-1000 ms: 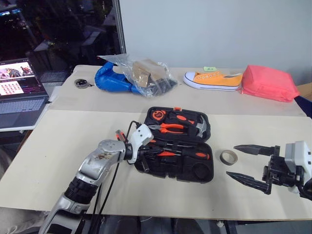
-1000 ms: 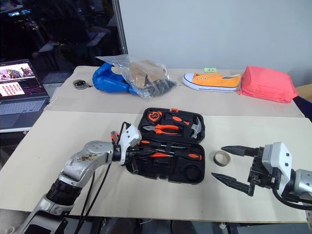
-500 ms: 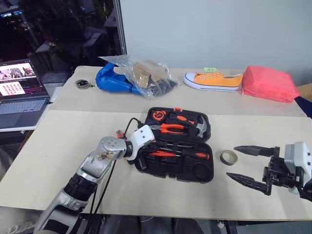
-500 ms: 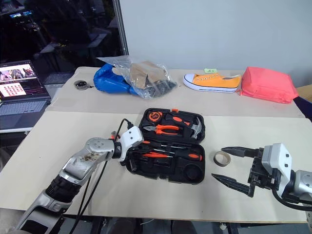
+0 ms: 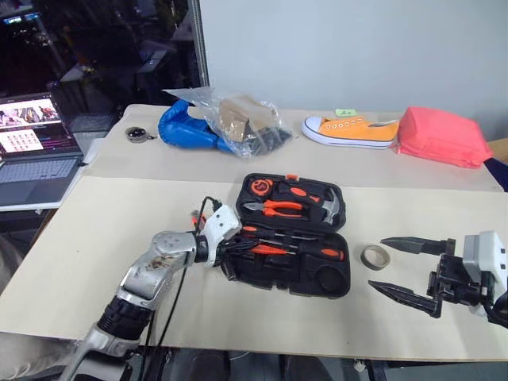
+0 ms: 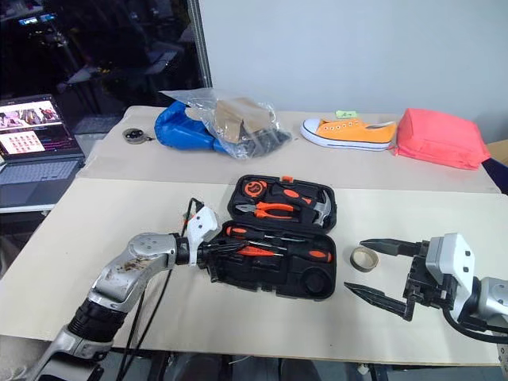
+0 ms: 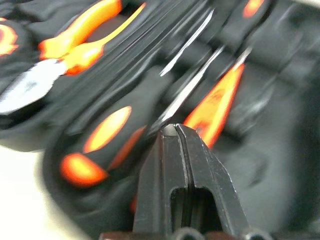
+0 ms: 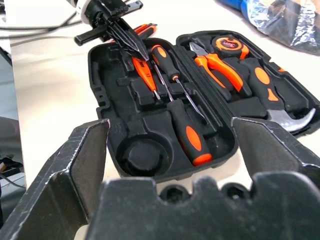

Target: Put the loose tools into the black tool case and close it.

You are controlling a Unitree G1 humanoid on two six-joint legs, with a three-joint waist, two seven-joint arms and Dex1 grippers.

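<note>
Head views, case: flat black plastic clamshell tool case [image 5: 292, 236] lies open on the pale tabletop [image 5: 103, 238], lid half away from the robot, orange-handled pliers [image 5: 274, 208] and steel-headed hammer [image 5: 327, 208] seated in the lid.
Head views, left gripper [image 6: 226, 248]: fingers pressed together, holding nothing, tips over the case's left end among the slim orange screwdriver [image 6: 255, 251] and the shafts; my reading, nudging a tool down into its recess.
Head views, right gripper [image 6: 373, 270]: jaws wide, empty, hovering just beside the small greyish tape roll [image 6: 364, 258], which lies on the table to the right of the case; likely waiting its turn.
Head views, surroundings: blue bag [image 5: 184, 129] under a clear plastic bag [image 5: 238, 119], orange sneaker [image 5: 349, 129], pink pouch [image 5: 440, 136] on the far table, laptop [image 5: 36, 147] at left; all well apart, nothing blocks the lid.
Left wrist view: closed fingertips [image 7: 176, 132] right over the blurred orange screwdriver and steel shafts.
Right wrist view: long black-and-orange-handled screwdriver [image 8: 182, 125] sits in its recess; round recess [image 8: 143, 154] empty, probably for the tape.
Obstruction: a tool left proud of its recess would stop closing.
</note>
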